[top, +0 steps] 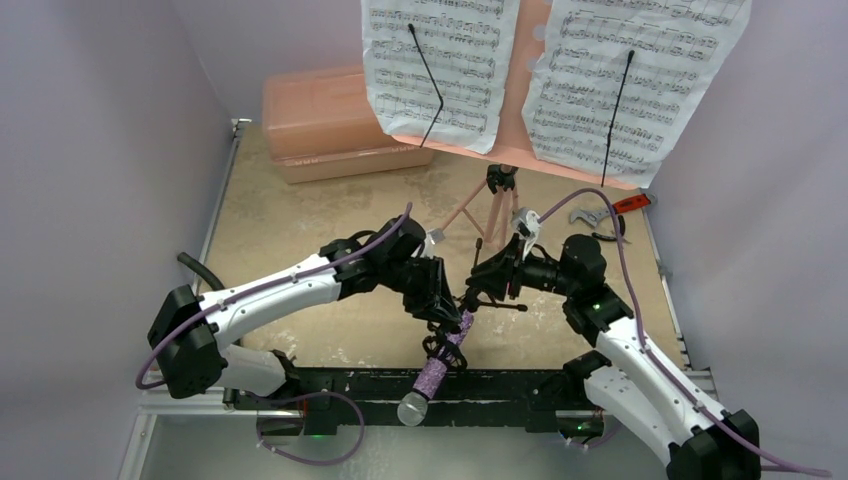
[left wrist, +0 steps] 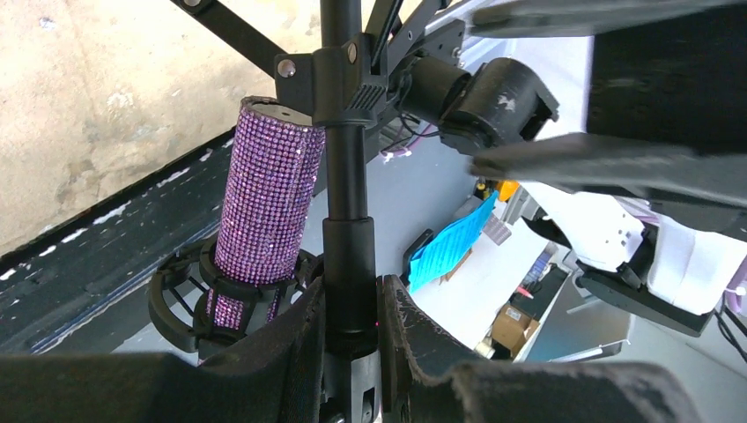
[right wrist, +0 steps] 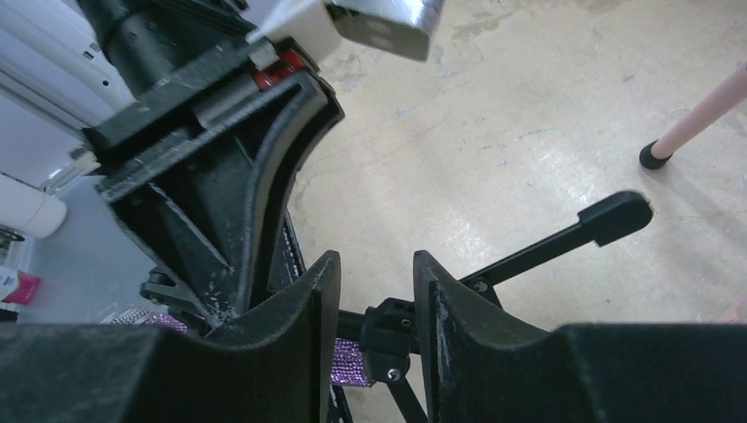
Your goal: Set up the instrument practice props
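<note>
One purple glitter microphone [top: 437, 362] is clipped in one small black tripod mic stand [left wrist: 349, 203] at lower centre of the top view. The stand's pole is clamped by the left jaws. Its hub is straddled by the right jaws, and whether they grip it cannot be told. Two white sheet-music pages [top: 440, 60] are seen at the top.

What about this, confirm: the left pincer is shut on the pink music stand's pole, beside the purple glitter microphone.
No: the left pincer is shut on the black mic stand's pole, beside the purple glitter microphone, per the left wrist view.
</note>
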`<state>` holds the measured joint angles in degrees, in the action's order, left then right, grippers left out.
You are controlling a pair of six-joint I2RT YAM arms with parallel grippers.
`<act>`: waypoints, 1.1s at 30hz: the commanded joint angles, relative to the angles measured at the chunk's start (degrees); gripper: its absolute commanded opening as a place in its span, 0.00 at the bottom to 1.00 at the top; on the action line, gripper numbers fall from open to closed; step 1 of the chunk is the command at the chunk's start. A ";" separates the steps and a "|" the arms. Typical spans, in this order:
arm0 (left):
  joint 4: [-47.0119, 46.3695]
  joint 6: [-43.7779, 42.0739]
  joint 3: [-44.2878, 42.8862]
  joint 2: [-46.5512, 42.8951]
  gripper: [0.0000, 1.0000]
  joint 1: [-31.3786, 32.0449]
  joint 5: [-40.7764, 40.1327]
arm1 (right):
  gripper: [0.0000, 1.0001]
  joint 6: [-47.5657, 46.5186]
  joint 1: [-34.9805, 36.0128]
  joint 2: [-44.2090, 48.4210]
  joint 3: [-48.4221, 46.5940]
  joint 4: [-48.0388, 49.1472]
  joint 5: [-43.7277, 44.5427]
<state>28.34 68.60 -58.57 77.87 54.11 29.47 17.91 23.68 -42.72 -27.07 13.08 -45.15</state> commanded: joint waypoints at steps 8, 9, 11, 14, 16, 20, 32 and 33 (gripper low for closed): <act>-4.89 3.71 -8.53 -0.79 0.00 -2.66 5.65 | 0.36 -0.89 0.08 -3.99 -0.53 -0.05 1.05; -4.87 3.72 -8.91 -0.85 0.00 -3.06 5.72 | 0.35 -1.09 0.05 -4.44 -0.59 -0.38 1.01; -4.44 3.74 -9.60 -0.90 0.00 -3.93 6.03 | 0.33 -1.61 0.05 -5.14 -0.82 -1.14 0.81; -4.17 3.88 -10.94 -1.17 0.00 -5.20 6.19 | 0.32 -2.32 0.09 -6.33 -1.13 -2.26 0.37; -3.97 3.85 -11.97 -1.14 0.00 -6.14 6.58 | 0.31 -2.71 0.06 -6.96 -1.23 -2.53 0.01; -1.59 2.73 -14.77 -0.79 0.00 -7.64 6.97 | 0.30 -2.94 0.05 -7.54 -0.76 -2.04 -0.54; -3.87 6.45 -15.68 -1.88 0.00 -10.07 6.05 | 0.27 -5.37 0.14 -8.45 0.63 -3.58 -2.13; -4.32 6.69 -15.58 -1.92 0.00 -10.13 5.83 | 0.27 -5.56 0.25 -8.44 0.81 -3.77 -2.01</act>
<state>28.75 71.96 -72.77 78.02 44.25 33.28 14.63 23.68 -51.27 -26.89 10.96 -45.28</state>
